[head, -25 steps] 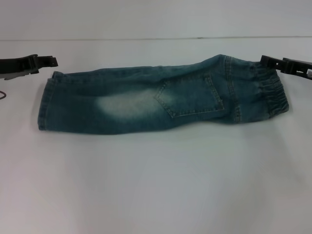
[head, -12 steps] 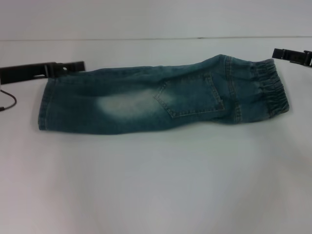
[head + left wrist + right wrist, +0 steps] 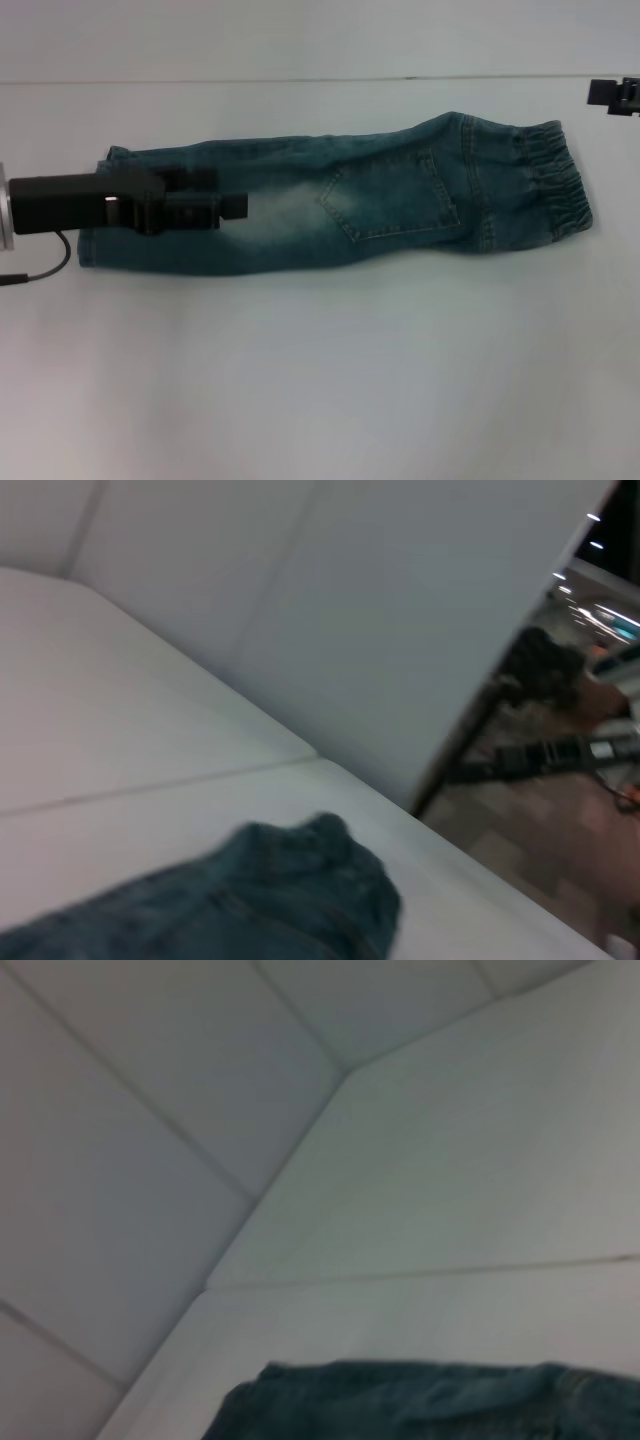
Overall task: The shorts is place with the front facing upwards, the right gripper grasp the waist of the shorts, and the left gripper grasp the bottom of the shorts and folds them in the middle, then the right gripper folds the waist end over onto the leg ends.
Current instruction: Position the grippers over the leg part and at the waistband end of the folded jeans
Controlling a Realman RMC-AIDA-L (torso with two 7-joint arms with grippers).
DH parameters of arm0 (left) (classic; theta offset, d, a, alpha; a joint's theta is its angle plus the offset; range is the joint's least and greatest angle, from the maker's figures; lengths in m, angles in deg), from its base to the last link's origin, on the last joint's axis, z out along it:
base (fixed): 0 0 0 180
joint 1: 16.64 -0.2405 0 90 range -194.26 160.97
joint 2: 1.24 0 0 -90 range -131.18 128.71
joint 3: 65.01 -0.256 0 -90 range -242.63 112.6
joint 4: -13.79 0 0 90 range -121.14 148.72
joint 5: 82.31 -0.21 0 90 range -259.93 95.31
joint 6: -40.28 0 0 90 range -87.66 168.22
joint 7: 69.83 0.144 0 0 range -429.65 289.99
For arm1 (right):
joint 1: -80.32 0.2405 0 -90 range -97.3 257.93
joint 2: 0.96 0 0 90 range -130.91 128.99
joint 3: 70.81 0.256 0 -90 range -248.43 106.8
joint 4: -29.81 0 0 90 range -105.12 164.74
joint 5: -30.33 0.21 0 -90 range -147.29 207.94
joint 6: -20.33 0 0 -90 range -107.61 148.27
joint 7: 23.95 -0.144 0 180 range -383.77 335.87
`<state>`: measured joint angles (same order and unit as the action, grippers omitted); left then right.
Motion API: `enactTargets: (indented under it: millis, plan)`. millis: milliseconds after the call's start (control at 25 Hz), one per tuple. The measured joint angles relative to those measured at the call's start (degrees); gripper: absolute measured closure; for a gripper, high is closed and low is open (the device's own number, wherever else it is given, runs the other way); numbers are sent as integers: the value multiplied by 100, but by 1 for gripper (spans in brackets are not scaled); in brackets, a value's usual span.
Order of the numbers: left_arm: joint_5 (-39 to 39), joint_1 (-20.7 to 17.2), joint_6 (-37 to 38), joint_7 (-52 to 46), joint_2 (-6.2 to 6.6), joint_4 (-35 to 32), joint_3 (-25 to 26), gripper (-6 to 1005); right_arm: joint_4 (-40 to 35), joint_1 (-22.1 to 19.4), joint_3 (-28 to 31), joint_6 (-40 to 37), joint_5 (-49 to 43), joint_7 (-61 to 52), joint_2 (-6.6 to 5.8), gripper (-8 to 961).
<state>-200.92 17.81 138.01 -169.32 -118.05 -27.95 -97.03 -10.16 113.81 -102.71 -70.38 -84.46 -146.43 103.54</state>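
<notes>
Left gripper [image 3: 236, 205]: black, on a black arm reaching in from the left edge of the head view, over the leg half of the garment near the pale faded patch. Fingers appear wide apart with nothing between them; whether they touch the cloth, cannot tell.

Table [image 3: 320, 380]: white, flat, bearing the garment.

The shorts [image 3: 380, 205]: blue-green denim, already doubled lengthwise into one long band, lying flat across the middle of the table. A stitched patch pocket [image 3: 392, 198] faces up, right of centre.

The leg ends [image 3: 95, 215]: flat stitched hems at the left end, partly under the arm.

The waist of the shorts [image 3: 557, 180]: puckered elastic band at the right end, free, nothing gripping it.

Right gripper [image 3: 612, 94]: only a black tip shows at the upper right edge, well apart from the waistband; finger state cannot be told.

Risks, judged: the final fold is not yet done. With the right gripper so far off, a shallow pinch may catch one layer only and open the lengthwise fold. The left arm over the legs may drag the hems or block the waistband's landing place.
</notes>
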Motion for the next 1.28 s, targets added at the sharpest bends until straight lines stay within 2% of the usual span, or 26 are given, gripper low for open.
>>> enactTargets:
  millis: [200,400,640,840,1080,1280]
  plan:
    - [-6,-44,152,-12,-28,-6,-49,111,-503,88,-7,-933,-203,-805,-258,112]
    - [-10,-50,174,-11,-45,9,-111,111,-1087,382,-34,-1199,-1163,-1692,-272,113]
    - [-13,-53,171,-8,-64,22,-147,112,-1186,822,-391,-1039,-2593,-1906,-147,112]
    - [-13,-53,115,-6,-116,21,-238,112,-1142,1085,-1001,-339,-3385,-1940,50,112]
    - [-13,-91,11,3,-155,35,-261,111,-942,1272,-1192,474,-3824,-1947,279,113]
    - [-13,-122,-42,1,-161,35,-267,111,-347,1482,-1288,1125,-4017,-1897,340,116]
